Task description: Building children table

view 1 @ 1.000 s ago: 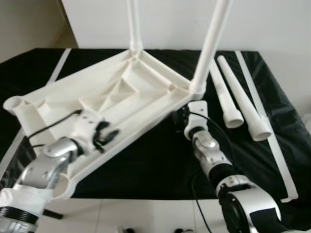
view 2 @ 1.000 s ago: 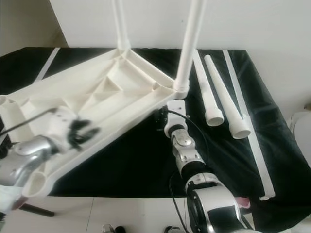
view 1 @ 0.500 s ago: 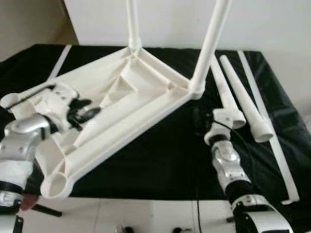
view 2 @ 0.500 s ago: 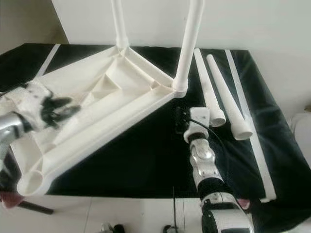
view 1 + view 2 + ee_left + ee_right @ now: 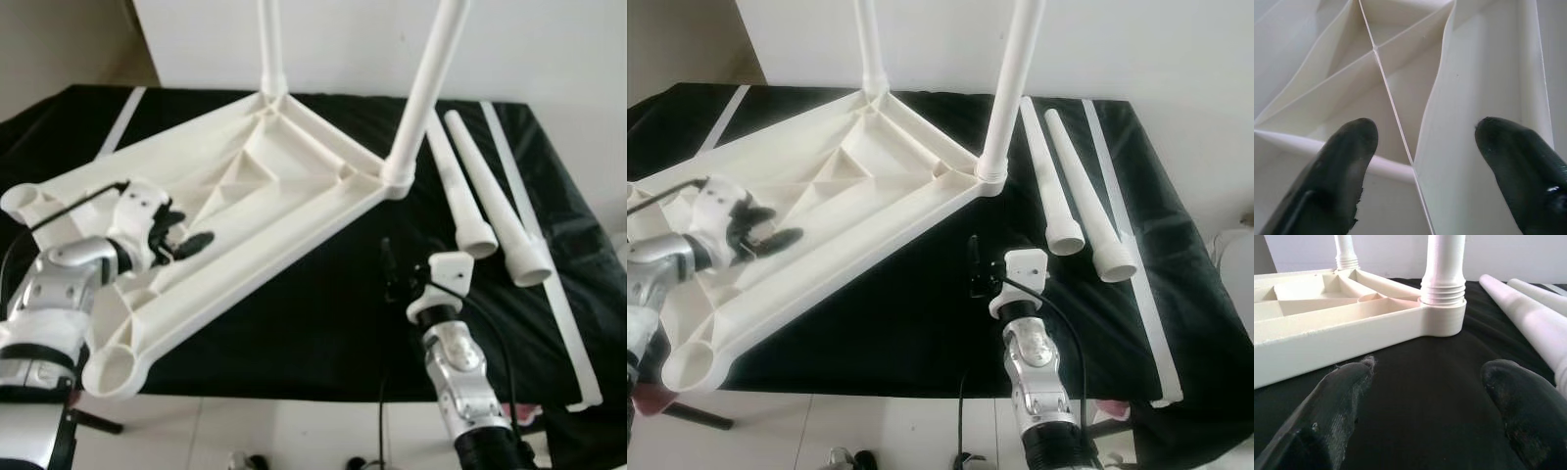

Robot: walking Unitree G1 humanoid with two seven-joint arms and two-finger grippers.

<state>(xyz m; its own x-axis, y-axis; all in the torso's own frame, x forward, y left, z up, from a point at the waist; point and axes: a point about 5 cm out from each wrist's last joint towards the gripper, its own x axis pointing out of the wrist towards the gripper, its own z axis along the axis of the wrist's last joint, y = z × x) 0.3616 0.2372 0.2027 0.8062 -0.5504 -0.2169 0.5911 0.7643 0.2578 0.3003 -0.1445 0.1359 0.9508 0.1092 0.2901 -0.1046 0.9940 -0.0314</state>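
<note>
No readable writing. Left hand (image 5: 186, 242) released over tabletop (image 5: 245, 196); right hand (image 5: 390, 279) released above cloth (image 5: 304, 323).

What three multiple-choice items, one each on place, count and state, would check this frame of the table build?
1. Where do the two loose legs lie?
A. on the black cloth, on the robot's right of the tabletop
B. inside the tabletop's ribs
C. on the floor

2. How many legs stand screwed into the upturned tabletop?
A. none
B. two
C. four

3. How is the right claw?
A. shut on a leg
B. open over the black cloth, holding nothing
C. shut on the tabletop's rim

Answers:
1 A: both lie side by side on the black cloth, past the corner that bears the near fitted leg.
2 B: two white legs rise from the far corners, while the near corner sockets gape empty.
3 B: the right wrist view shows its fingers spread apart with only cloth between them. The left claw is open too, over the ribs.
</note>
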